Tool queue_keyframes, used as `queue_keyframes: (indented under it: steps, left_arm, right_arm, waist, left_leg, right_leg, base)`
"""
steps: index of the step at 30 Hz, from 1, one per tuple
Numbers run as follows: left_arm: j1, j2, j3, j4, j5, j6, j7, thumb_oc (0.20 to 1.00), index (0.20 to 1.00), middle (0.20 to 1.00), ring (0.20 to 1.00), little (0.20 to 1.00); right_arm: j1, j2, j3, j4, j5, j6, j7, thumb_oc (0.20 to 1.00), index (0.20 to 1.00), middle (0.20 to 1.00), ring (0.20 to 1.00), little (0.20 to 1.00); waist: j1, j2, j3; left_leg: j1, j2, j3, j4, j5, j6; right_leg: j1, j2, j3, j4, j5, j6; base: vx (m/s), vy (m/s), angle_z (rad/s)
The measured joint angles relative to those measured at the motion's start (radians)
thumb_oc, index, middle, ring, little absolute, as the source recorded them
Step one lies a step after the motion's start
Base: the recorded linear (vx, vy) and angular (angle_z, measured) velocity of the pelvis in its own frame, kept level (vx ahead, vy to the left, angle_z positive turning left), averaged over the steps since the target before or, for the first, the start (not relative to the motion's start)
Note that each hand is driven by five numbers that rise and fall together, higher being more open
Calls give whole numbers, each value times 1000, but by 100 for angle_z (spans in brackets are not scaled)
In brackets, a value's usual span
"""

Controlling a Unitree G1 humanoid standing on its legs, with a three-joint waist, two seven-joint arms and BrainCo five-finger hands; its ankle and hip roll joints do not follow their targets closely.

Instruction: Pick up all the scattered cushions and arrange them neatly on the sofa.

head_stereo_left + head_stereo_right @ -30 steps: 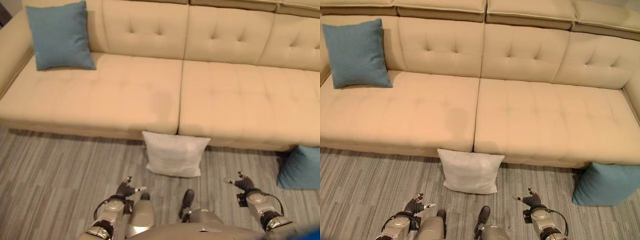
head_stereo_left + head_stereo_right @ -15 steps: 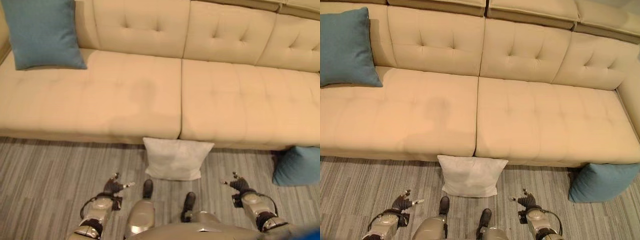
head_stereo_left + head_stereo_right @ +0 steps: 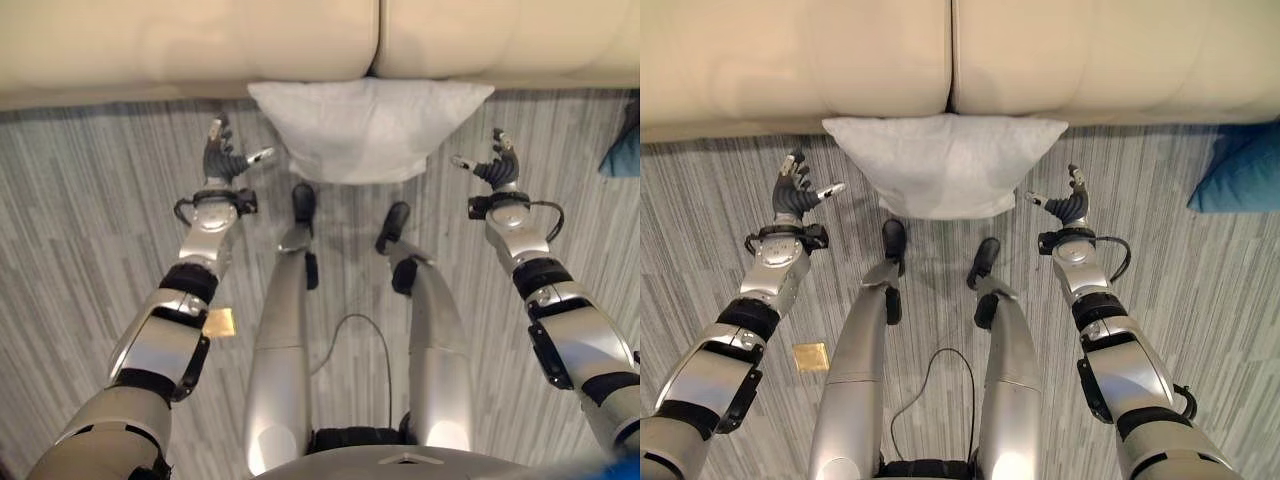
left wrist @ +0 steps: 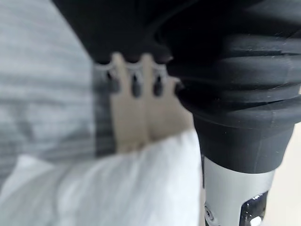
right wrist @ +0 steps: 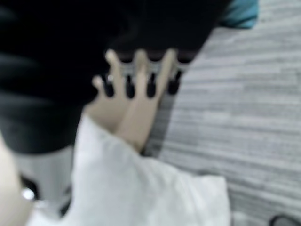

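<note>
The beige sofa spans the far edge of the scene, its two seat cushions meeting at a seam just above the middle. Below it runs the grey striped floor.

A white cushion lies on the floor, its far edge up against the sofa's front right under that seam — it sits between the two hands and is touched by neither. In the left wrist view the same white cushion shows past the fingers, with the sofa front behind it; the right wrist view shows it likewise, beyond that hand's fingertips.

A blue cushion lies on the floor well off to the robot's right, close to the sofa's front; only part of it is in view.

The left hand hovers just beside the white cushion's left corner, fingers spread and fairly straight, thumb pointing toward the cushion, holding nothing. The right hand hovers just beside the cushion's right corner in the same way — fingers loose and apart, thumb angled inward, empty.

A small yellowish square lies flat on the floor near the left forearm.
</note>
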Motion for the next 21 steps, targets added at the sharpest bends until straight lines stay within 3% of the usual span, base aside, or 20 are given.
queue_keyframes:
  steps: [7,13,19,21]
  left_arm:
    - [-153,11,-31,-12,-13,-20,47,1000,1000,1000,1000,1000]
    - [-152,7,-42,-79,-38,-24,84,1000,1000,1000,1000,1000]
    - [-271,26,-79,-78,-39,-26,108,1000,1000,1000,1000,1000]
    - [-325,30,-137,-64,-38,-22,138,1000,1000,1000,1000,1000]
  right_arm:
    - [-145,-71,15,-99,79,-43,-24,1000,1000,1000,1000,1000]
    - [-163,-86,46,-194,117,-82,-24,1000,1000,1000,1000,1000]
    - [-267,-104,85,-195,155,-92,-19,1000,1000,1000,1000,1000]
    - [-322,-81,154,-185,160,-92,-26,1000,1000,1000,1000,1000]
  waist:
    - [-38,-10,-4]
    - [-38,-8,-20]
    - [-32,-9,-20]
    - [-34,-5,-35]
  left_leg:
    - [-304,-1,-11,140,-23,-1]
    - [-361,1,-19,173,-39,-4]
    - [-462,0,-18,211,-42,-3]
    - [-489,-1,-19,247,-61,-4]
  right_leg:
    - [-314,-22,12,165,-41,-34]
    - [-374,-24,17,203,-62,-36]
    - [-477,-30,22,241,-66,-45]
    - [-507,-30,37,271,-75,-41]
  base:
    - [44,-6,3]
    - [62,-11,0]
    - [50,-4,0]
    - [56,11,-3]
